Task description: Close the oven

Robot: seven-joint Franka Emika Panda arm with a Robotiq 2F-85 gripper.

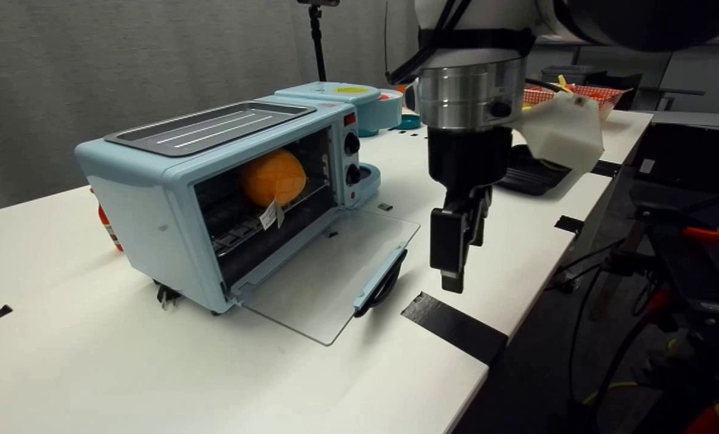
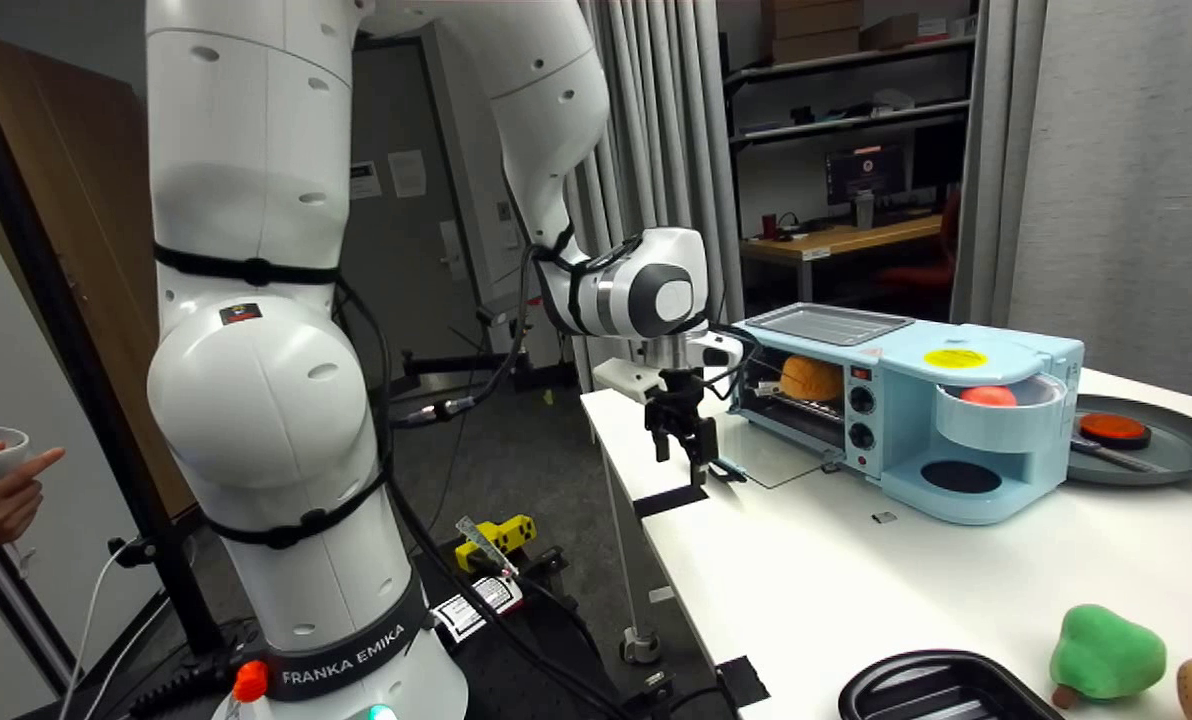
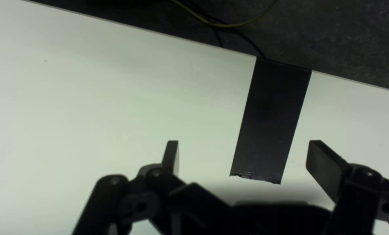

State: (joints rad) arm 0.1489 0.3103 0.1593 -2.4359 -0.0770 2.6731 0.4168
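The oven (image 1: 215, 163) sits on the table (image 1: 94, 361), its glass door (image 1: 329, 271) down. It looks heavy, so it should stay put. The glass door seems light but stiff, slick and easy to crack — best to lift softly from under the handle (image 1: 388, 285). The gripper (image 3: 245, 160) is near it, spread wide, holding nothing. A big orange thing (image 1: 273, 175) with a white tag (image 1: 269, 217) sits in the oven — maybe a toy. The pot (image 2: 1001, 428) holds a red lump (image 2: 988, 397); the pan (image 2: 1184, 440) holds an orange disc (image 2: 1114, 427).

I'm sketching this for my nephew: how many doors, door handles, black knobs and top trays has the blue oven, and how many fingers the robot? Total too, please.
Door: 1
Door handle: 1
Black knobs: 2
Top tray: 1
Fingers: 2
Total: 7
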